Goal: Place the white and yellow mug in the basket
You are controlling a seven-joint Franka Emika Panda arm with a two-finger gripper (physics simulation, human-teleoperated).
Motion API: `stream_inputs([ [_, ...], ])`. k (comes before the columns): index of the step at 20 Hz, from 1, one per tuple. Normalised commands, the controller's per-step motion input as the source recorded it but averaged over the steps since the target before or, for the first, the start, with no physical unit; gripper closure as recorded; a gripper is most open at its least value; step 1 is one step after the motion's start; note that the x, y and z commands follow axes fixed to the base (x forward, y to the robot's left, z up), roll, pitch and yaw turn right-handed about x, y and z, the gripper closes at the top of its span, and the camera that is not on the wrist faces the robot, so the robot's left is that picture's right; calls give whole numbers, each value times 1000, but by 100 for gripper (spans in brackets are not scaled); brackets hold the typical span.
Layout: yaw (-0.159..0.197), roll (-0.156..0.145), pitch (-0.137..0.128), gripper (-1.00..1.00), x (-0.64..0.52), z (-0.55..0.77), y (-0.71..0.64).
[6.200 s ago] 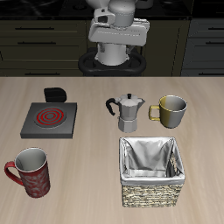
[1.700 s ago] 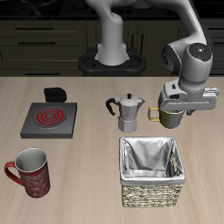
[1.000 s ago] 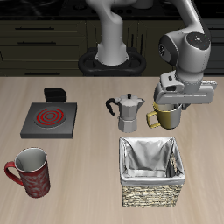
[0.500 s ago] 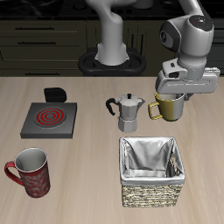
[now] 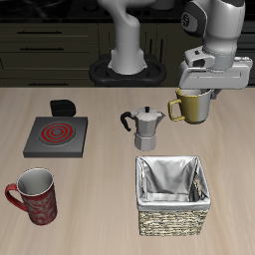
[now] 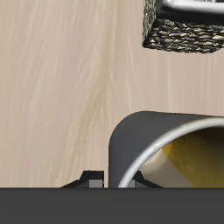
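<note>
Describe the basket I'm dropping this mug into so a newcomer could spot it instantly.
Start at the silver moka pot mid-table; the basket sits just in front of it, nearer the table's front edge. It is the only square woven wicker container, tan-brown with a pale cloth lining.

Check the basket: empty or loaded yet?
Empty. The basket shows only its bare cloth lining; the white and yellow mug hangs upright in the gripper, above the table.

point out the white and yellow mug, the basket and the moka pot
white and yellow mug [image 5: 194, 107], exterior view, on its outer wall below the hand.
basket [image 5: 174, 217], exterior view, on its woven front wall.
moka pot [image 5: 149, 127], exterior view, on its silver body.
</note>
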Motion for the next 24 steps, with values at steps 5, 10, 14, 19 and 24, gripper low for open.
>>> stream_inputs([
  [5,13,-33,-61,100,81,515,-222],
  [10,29,-36,-21,100,191,387,-351],
  [14,10,-1,9,100,171,147,-196],
  [19,16,-42,-4,100,299,263,-278],
  [24,5,-15,-11,100,263,327,-185],
])
